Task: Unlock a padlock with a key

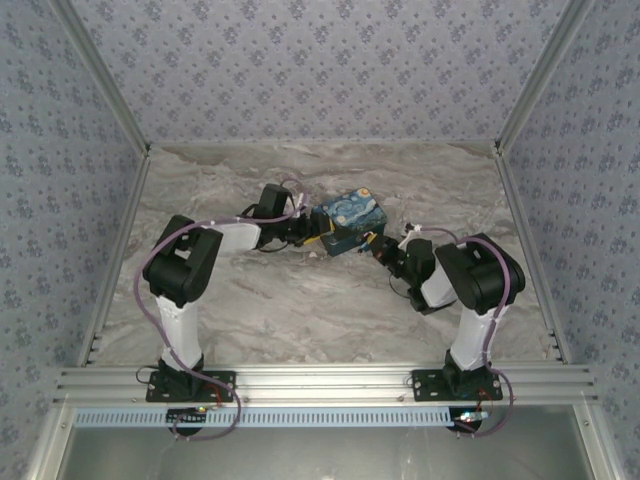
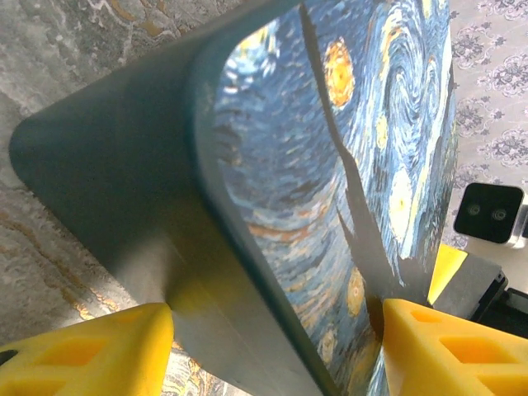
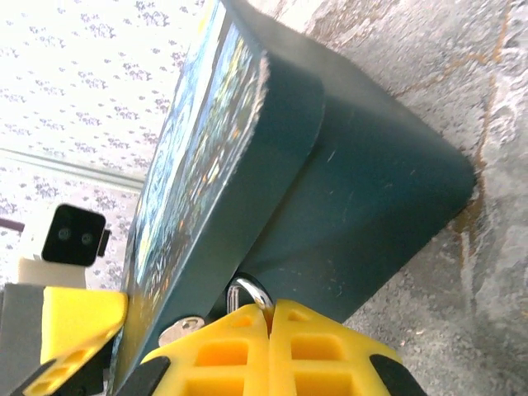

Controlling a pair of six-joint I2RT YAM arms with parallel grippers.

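The left gripper (image 1: 300,232) clamps the box (image 1: 350,222) from the left, while the right gripper (image 3: 270,318), fingers pressed together on something I cannot make out, sits at the padlock (image 3: 250,289) on the box's right side, apparently not yet unlocked.

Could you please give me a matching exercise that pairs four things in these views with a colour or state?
Things:
1. box
2. padlock shackle
3. left gripper
4. right gripper

Colour or state:
A. silvery
B. fingers pressed together
C. blue-and-yellow swirls
D. one finger on either side of the box

Pairs: 1-C, 2-A, 3-D, 4-B.
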